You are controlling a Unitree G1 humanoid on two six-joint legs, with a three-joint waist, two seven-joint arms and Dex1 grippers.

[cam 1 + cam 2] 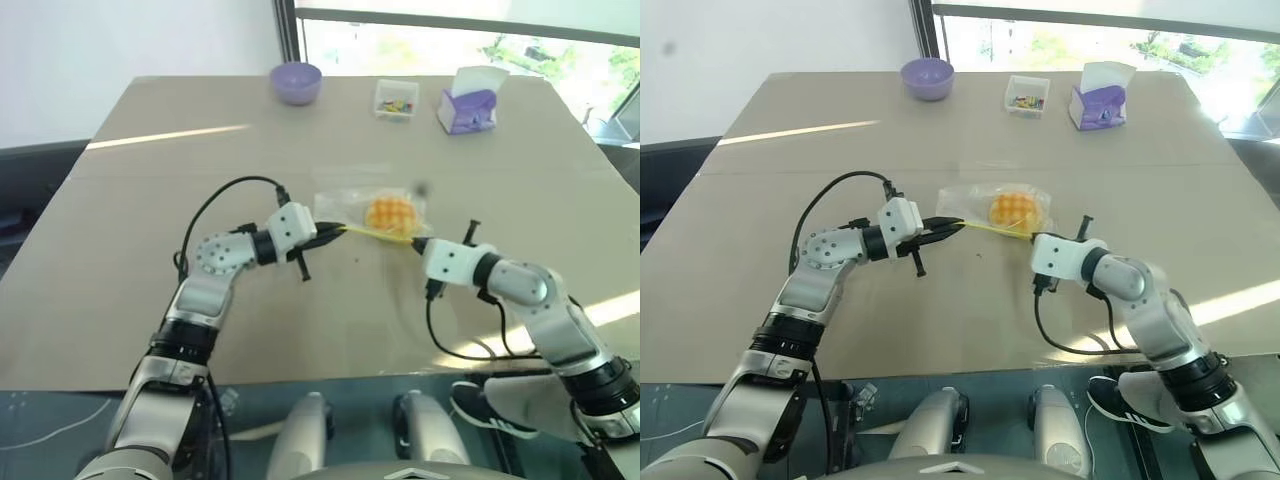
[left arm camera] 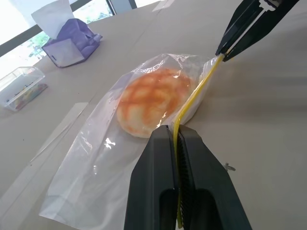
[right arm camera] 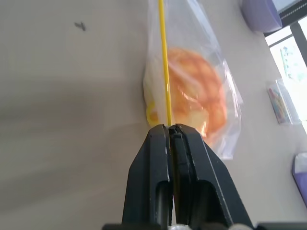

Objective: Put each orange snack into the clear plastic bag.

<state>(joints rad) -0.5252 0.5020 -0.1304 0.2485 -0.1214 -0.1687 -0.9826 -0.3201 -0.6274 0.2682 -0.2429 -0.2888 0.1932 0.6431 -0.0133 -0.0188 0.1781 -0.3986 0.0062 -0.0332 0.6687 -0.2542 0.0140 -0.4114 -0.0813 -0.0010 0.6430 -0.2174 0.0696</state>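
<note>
Orange snack (image 2: 151,103) already sat inside your clear plastic bag (image 2: 96,167), just beyond both tools. Your left tool (image 2: 178,136) and right tool (image 3: 171,128) were each clamped on opposite ends of the yellow seal strip (image 2: 196,93), stretching it taut, likely to press the zip closed above the counter (image 1: 150,200).

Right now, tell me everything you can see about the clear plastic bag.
The clear plastic bag is thin, crinkly and see-through, with a yellow seal strip along one edge. It lies on the tan table, the orange snack inside it. The left gripper and right gripper are each shut on an end of the strip, holding it taut between them.
</note>
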